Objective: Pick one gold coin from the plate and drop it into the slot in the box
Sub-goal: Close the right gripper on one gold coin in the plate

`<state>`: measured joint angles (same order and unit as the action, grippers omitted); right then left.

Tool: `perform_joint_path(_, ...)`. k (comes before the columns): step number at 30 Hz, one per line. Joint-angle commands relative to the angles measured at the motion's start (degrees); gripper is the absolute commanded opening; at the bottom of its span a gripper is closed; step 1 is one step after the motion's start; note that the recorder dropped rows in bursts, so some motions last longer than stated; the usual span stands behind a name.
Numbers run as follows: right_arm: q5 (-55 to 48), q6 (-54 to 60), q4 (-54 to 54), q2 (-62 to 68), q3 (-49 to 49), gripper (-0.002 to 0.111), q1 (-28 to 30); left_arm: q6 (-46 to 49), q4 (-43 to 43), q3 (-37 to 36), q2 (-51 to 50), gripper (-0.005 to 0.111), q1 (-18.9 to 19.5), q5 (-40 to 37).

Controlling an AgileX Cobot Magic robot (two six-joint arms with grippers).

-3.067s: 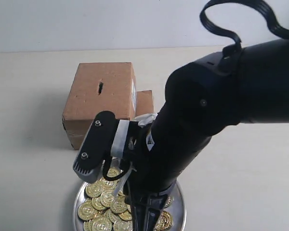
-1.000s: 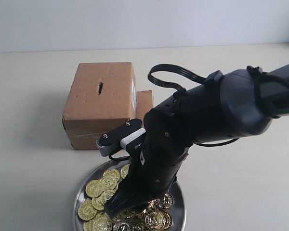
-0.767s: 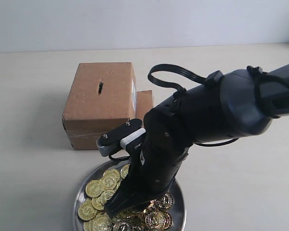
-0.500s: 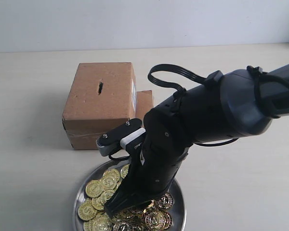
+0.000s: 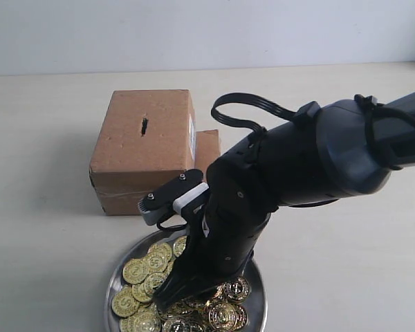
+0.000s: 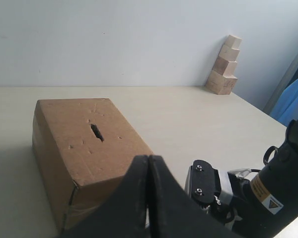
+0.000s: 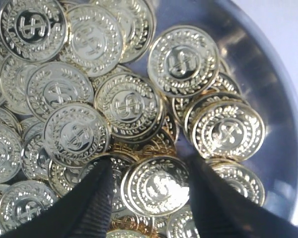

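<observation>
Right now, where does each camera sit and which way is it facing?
Exterior: off the arms, raised, looking down at the box, plate and coins; shows the right arm, right hand among the coins.
Left wrist: on the left arm, looking past the shut left hand at the box's slot; right arm shows too.
Right wrist: on the right arm, looking down between the open right hand's fingers onto coins.
Shared: exterior and left wrist both see box, slot, right arm.

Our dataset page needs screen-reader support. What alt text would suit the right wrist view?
Two black fingers stand open on either side of one gold coin, over a heap of gold coins stamped with dollar signs on a shiny silver plate.
</observation>
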<state>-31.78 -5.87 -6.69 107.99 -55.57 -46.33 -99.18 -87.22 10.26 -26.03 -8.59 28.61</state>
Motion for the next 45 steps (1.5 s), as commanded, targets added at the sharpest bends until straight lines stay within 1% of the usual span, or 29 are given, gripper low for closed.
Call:
perform_joint_path(1, 0.5, -1.5, 1.7, 0.1, -0.3, 0.051, 0.3, -0.3, 0.0, 0.4, -0.1, 0.001, -0.1, 0.2)
perform_joint_path(10, 0.6, -4.9, 2.1, 0.1, -0.3, 0.051, 0.3, -0.2, 0.0, 0.4, -0.1, 0.001, -0.1, 0.2)
perform_joint_path(21, 0.4, -4.8, -3.1, 1.3, -0.3, 0.051, 0.3, -0.2, 0.0, 0.4, -0.1, 0.001, -0.1, 0.2)
perform_joint_path(25, 0.5, -2.7, -5.1, 1.4, -0.3, 0.051, 0.3, -0.2, 0.0, 0.4, -0.1, 0.001, -0.1, 0.2)
perform_joint_path(26, 0.7, -0.4, -6.8, 1.4, -0.3, 0.051, 0.3, -0.2, 0.0, 0.4, -0.1, 0.001, -0.1, 0.2)
perform_joint_path(30, 0.7, 1.2, -6.9, 1.4, -0.3, 0.051, 0.3, -0.2, 0.0, 0.4, -0.1, 0.001, -0.1, 0.2)
perform_joint_path(31, 0.7, 1.2, -6.9, 1.4, -0.3, 0.050, 0.3, -0.2, 0.0, 0.4, -0.1, 0.001, -0.1, 0.2)
perform_joint_path(34, 0.3, 1.2, -6.9, 1.4, -0.3, 0.044, 0.3, -0.2, 0.0, 0.4, -0.1, 0.001, -0.1, 0.2)
perform_joint_path(38, 0.1, 1.2, -6.9, 1.3, -0.3, 0.043, 0.3, -0.2, 0.0, 0.4, -0.1, 0.001, -0.1, 0.2)
perform_joint_path(40, 0.1, 1.2, -6.9, 0.6, -0.3, 0.039, 0.3, -0.2, 0.0, 0.4, -0.1, 0.001, -0.1, 0.2)
perform_joint_path(43, 0.1, 1.2, -6.7, -1.3, -0.3, 0.030, 0.3, -0.2, 0.0, 0.4, -0.1, 0.001, -0.1, 0.2)
perform_joint_path(45, 0.1, 1.2, -6.7, -1.9, -0.3, 0.028, 0.3, -0.2, 0.0, 0.4, -0.1, 0.001, -0.1, 0.2)
